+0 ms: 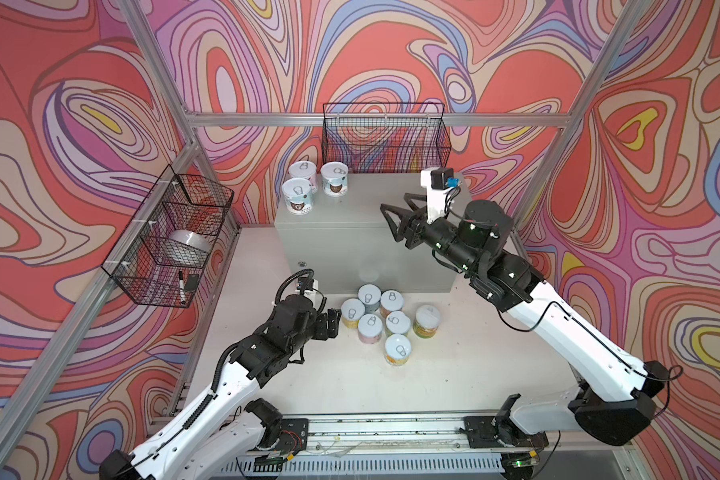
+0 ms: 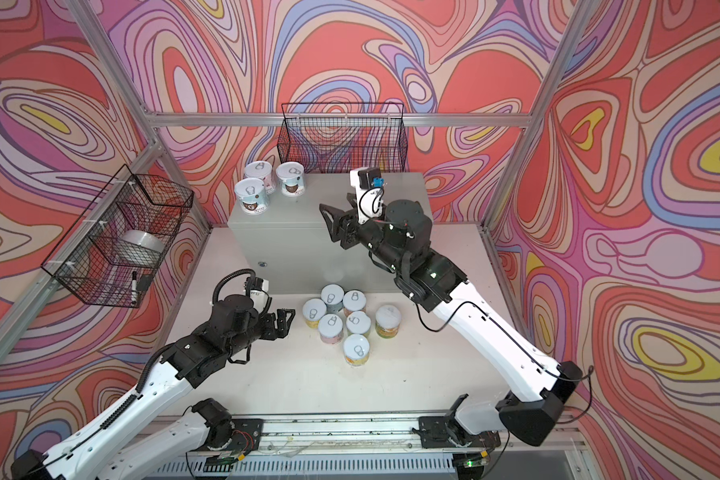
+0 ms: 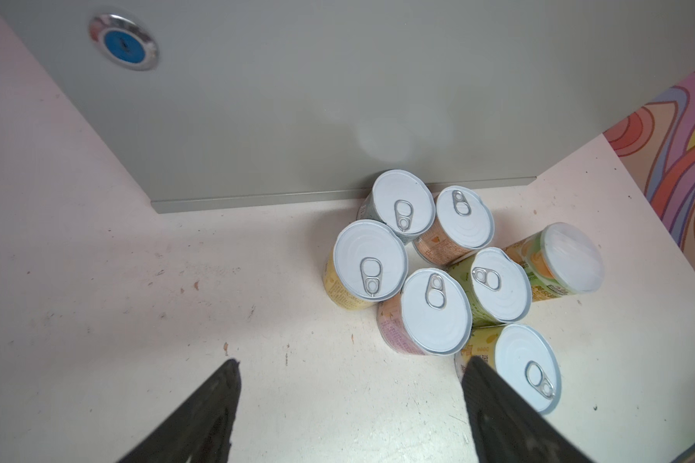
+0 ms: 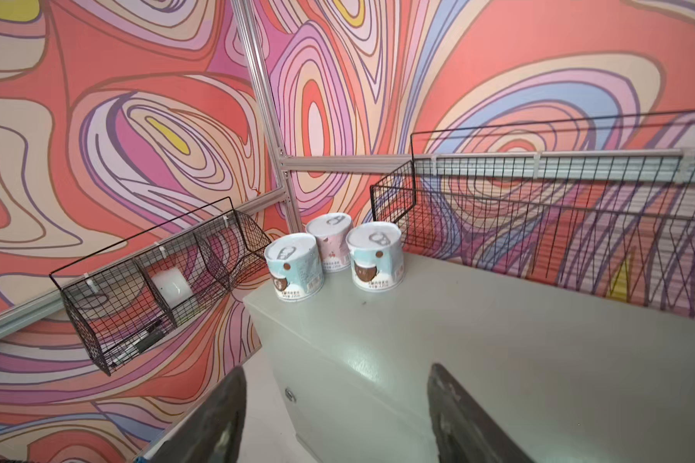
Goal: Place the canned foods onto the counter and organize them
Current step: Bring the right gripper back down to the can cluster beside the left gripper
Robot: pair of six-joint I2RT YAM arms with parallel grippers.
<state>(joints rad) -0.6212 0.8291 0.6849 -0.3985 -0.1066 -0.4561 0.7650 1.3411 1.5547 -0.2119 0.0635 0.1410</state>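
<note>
Three cans (image 1: 298,197) stand clustered on the counter's (image 1: 362,216) back-left corner. Seven cans (image 1: 371,326) huddle on the white tabletop (image 1: 267,374) just before its front. The left gripper (image 3: 352,362) hovers beside these, jaws apart and empty. The right gripper (image 4: 336,368) hangs above the counter, likewise apart and empty.

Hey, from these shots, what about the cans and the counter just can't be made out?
- Cans on the counter: label print too small in both top views, illegible in the right wrist view.
- Nearest yellow can: side hidden by a left gripper finger, left wrist view.
- Counter's right front: covered by the right arm, both top views.
- Pale roll in the side basket: mesh blurs it.
</note>
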